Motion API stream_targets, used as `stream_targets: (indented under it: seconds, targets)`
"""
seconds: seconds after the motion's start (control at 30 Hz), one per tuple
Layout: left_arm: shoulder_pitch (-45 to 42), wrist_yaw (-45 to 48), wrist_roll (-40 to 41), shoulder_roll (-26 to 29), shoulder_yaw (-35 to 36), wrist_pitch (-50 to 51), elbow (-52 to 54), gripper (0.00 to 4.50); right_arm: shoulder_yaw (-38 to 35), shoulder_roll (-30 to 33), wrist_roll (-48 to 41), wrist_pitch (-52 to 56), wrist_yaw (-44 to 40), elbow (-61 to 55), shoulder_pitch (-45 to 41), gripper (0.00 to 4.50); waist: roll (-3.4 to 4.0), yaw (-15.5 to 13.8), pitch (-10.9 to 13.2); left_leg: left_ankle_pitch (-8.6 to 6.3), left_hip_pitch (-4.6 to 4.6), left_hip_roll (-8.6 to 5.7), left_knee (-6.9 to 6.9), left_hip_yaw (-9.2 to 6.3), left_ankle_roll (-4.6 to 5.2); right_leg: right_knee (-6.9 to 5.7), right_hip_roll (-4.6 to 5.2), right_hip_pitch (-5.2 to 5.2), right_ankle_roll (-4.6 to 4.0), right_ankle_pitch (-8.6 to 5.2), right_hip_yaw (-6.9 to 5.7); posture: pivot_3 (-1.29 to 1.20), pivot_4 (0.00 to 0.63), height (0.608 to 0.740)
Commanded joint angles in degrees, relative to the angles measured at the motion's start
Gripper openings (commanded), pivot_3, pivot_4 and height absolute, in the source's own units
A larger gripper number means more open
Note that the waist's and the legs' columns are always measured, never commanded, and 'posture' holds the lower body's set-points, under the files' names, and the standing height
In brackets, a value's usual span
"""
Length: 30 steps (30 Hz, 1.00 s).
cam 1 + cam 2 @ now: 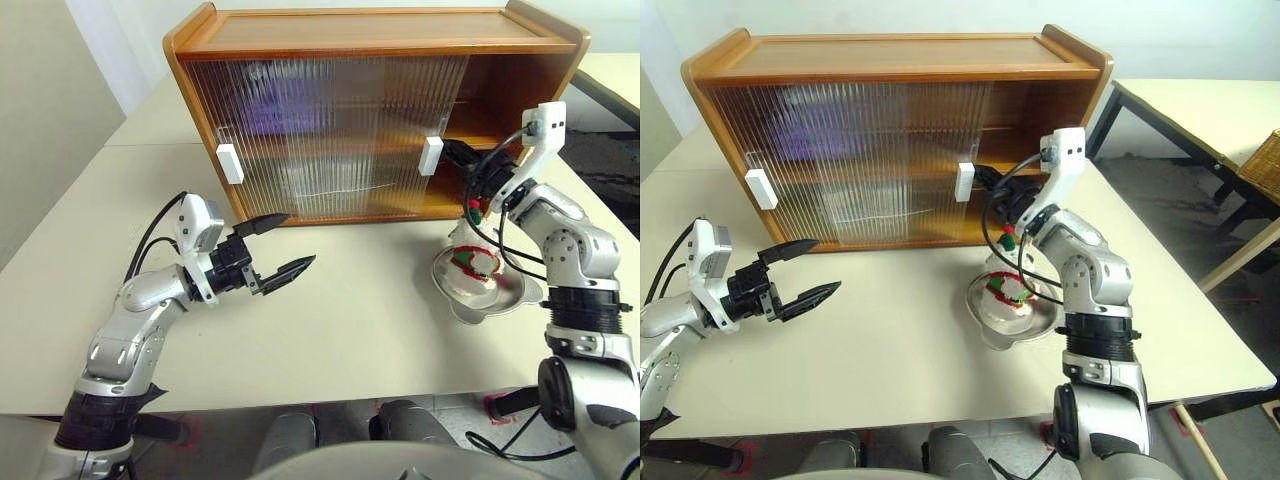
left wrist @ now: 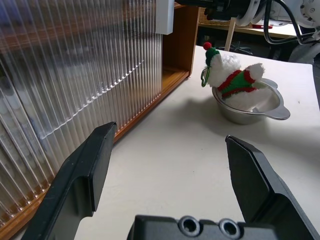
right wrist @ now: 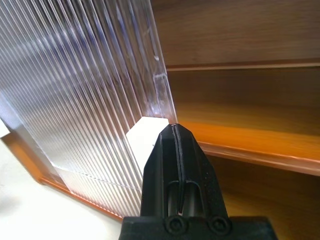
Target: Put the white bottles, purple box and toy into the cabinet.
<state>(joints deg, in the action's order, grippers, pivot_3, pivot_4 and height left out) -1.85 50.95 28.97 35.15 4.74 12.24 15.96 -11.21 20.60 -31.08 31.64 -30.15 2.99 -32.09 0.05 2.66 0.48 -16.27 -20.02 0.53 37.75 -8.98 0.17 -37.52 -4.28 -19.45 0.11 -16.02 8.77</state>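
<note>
Right claw point(image 3: 176, 131) is sitting clenched with nothing in it, tip right up against the white handle point(image 1: 431, 155) of the cabinet point(image 1: 370, 40) door, whose right end is standing open. Left claw point(image 1: 280, 245) is hanging spread wide over the table point(image 1: 350, 330). Toy point(image 2: 231, 80) is lying in the metal dish point(image 2: 272, 107) by the cabinet.
</note>
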Motion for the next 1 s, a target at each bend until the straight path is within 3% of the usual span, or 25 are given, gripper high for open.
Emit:
stream_targets:
  seconds: [0.03,0.67,1.0]
  targets:
    - [0.6,-0.1,-0.2,0.5,0.7,0.4,1.3,4.5,1.5,-1.9,-0.9,1.2,0.4,-2.1,-1.0,0.04,0.0,0.0,0.0,0.0,0.0,0.0,0.0,-0.01,0.0,-0.01,-0.01,-0.01,-0.01,0.0,0.0,-0.01,0.006,0.74]
    - [0.9,0.8,-0.3,0.7,0.3,0.4,1.0,4.5,4.2,-8.8,-2.5,3.8,3.4,-6.8,-1.4,0.04,0.0,-0.4,0.0,0.0,-0.01,0.04,-0.05,-0.04,-0.01,-0.14,-0.03,-0.24,-0.19,-0.1,-0.04,-0.01,0.003,0.74]
    - [0.9,1.0,-0.2,0.9,0.1,0.7,1.4,4.5,0.3,-4.0,-3.4,4.4,3.1,-7.2,-1.5,0.04,0.0,-0.7,0.0,0.0,-0.1,0.02,-0.04,-0.03,-0.03,-0.15,-0.01,-0.26,-0.18,-0.1,-0.04,-0.02,0.0,0.74]
